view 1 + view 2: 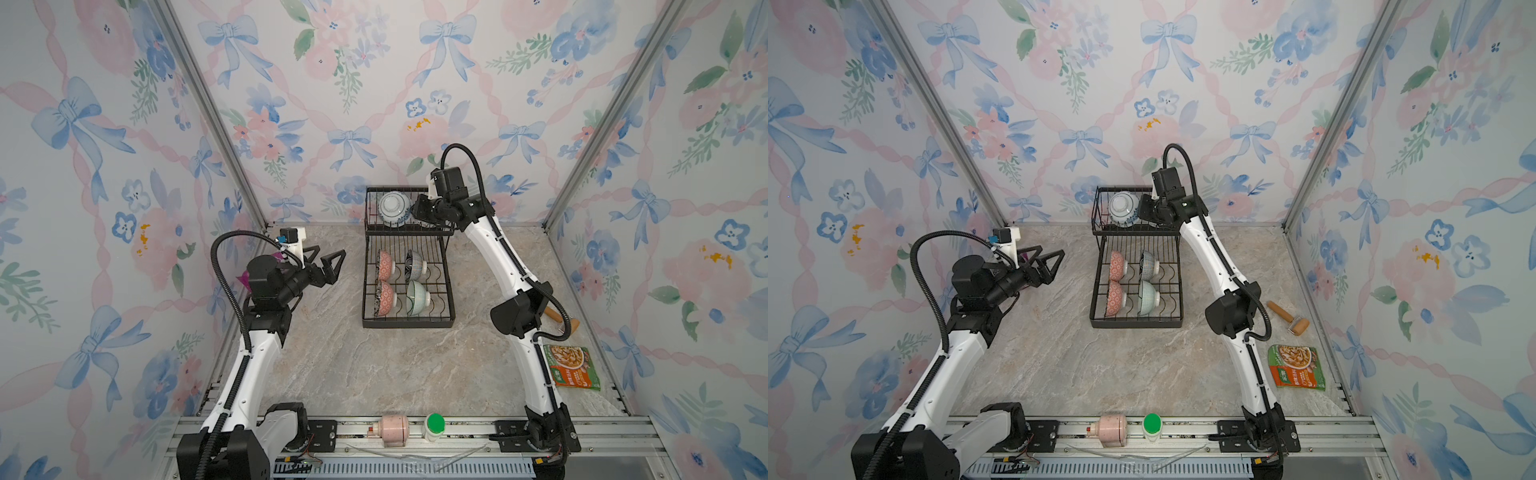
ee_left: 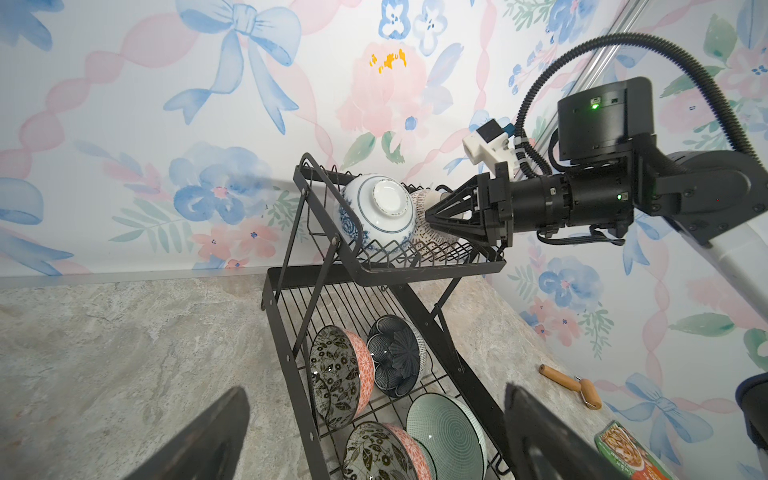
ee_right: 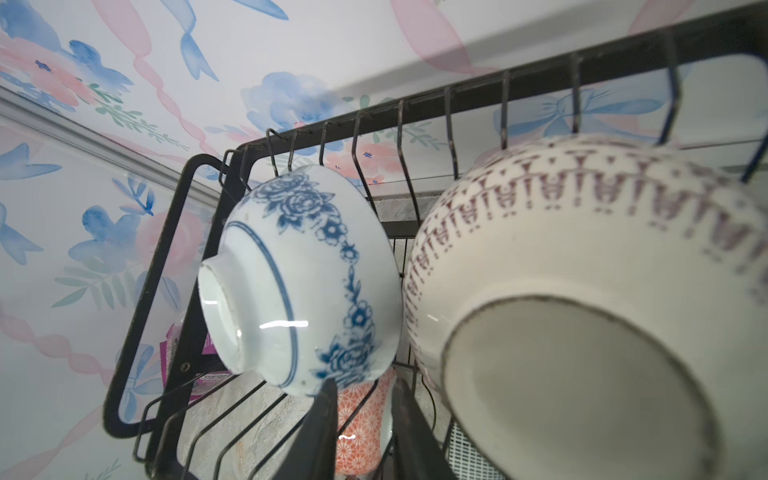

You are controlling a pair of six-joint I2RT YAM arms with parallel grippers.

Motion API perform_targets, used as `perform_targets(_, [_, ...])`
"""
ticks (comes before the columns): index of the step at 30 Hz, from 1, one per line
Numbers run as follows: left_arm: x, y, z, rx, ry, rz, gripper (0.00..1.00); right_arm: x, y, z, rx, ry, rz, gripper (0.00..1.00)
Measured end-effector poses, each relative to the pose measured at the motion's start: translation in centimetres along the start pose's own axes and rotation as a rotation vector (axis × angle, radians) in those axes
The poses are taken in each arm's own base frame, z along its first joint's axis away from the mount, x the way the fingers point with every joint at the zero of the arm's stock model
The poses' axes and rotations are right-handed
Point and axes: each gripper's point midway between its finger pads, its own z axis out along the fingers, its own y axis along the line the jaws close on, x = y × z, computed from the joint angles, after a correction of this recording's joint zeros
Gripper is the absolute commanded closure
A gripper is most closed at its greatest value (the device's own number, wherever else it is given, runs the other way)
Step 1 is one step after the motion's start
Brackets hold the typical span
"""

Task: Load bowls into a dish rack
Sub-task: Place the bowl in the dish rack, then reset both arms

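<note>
Lab test cell: wallpapered panels (image 1: 83, 208), alu rails (image 1: 465, 428).

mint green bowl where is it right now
The mint green bowl stands on edge in the dish rack's lower tier, nearest row in a top view, on the right arm's side of a pink-outside bowl, in front of the dark blue bowl.

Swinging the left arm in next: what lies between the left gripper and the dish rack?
Nothing but bare tabletop between the left gripper and the dish rack; both top views show it.
</note>
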Motion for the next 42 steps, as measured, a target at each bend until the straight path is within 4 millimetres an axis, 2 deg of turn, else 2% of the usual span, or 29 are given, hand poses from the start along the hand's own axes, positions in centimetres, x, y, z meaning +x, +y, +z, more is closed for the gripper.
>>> perform_targets(14, [-0.1,0.2,-0.1,-0.005,-0.002,-0.001,0.02,0.0,0.3,0.1,-0.002,-0.007,-0.023,0.73])
perform_targets(20, [-0.1,0.2,-0.1,-0.005,-0.002,-0.001,0.02,0.6,0.9,0.8,-0.021,0.002,-0.032,0.72])
perform_targets(24, [-0.1,0.2,-0.1,-0.005,-0.002,0.0,0.02,1.0,2.0,1.5,-0.057,0.004,-0.073,0.71])
perform_targets(30, [-0.1,0.2,-0.1,-0.006,-0.002,0.0,0.02,1.1,5.2,1.4,-0.112,-0.04,-0.144,0.71])
perform_targets(32, [-0.1,0.2,-0.1,-0.006,-0.002,0.0,0.02,1.0,5.6,1.1,-0.111,-0.053,-0.155,0.69])
perform_targets(35, [-0.1,0.2,-0.1,-0.007,-0.002,0.0,0.02,0.5,6.4,-0.5,-0.117,-0.072,-0.176,0.67])
perform_targets(37, [-0.1,0.3,-0.1,-0.011,-0.003,0.001,0.02,-0.3,6.9,-2.6,-0.124,-0.092,-0.192,0.64])
perform_targets(40, [-0.1,0.5,-0.1,-0.025,-0.005,0.007,0.02,-1.4,7.8,-7.1,-0.135,-0.141,-0.222,0.58])
perform_targets(42, [0.0,0.8,-0.1,-0.038,-0.003,0.014,0.02,-1.9,8.1,-10.8,-0.153,-0.186,-0.236,0.55])
